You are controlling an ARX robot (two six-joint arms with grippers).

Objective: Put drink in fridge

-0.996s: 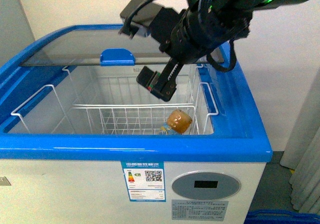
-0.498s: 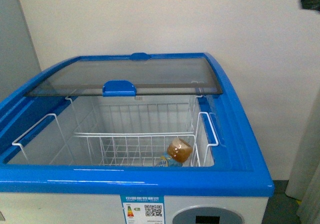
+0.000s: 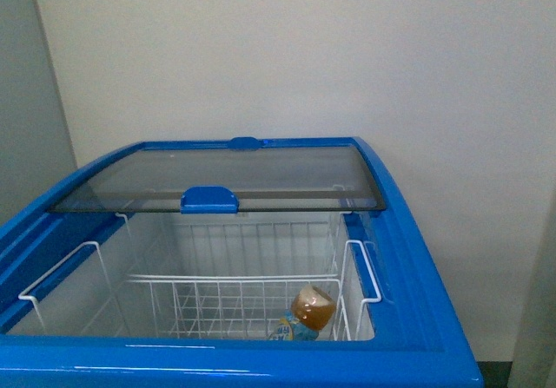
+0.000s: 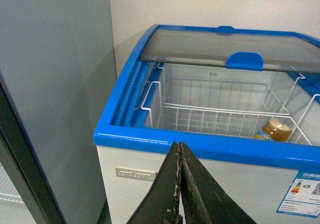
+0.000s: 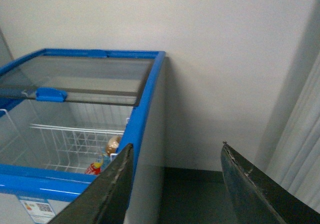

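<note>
The drink, a small bottle of amber liquid, lies in a white wire basket inside the fridge, at the basket's front right. It also shows in the left wrist view and in the right wrist view, where the red on its label shows. The fridge's glass lid is slid back and the front half is uncovered. My left gripper is shut and empty, in front of the fridge near its front left corner. My right gripper is open and empty, beside the fridge's right side. Neither gripper shows in the front view.
A tall grey cabinet stands to the left of the fridge. A white wall runs behind it. A pale curtain hangs to the right, with dark floor between it and the fridge.
My right arm, which hung over the basket a second ago, has left the front view. The front view has tilted up, so the fridge sits lower. The drink stays in the basket.
</note>
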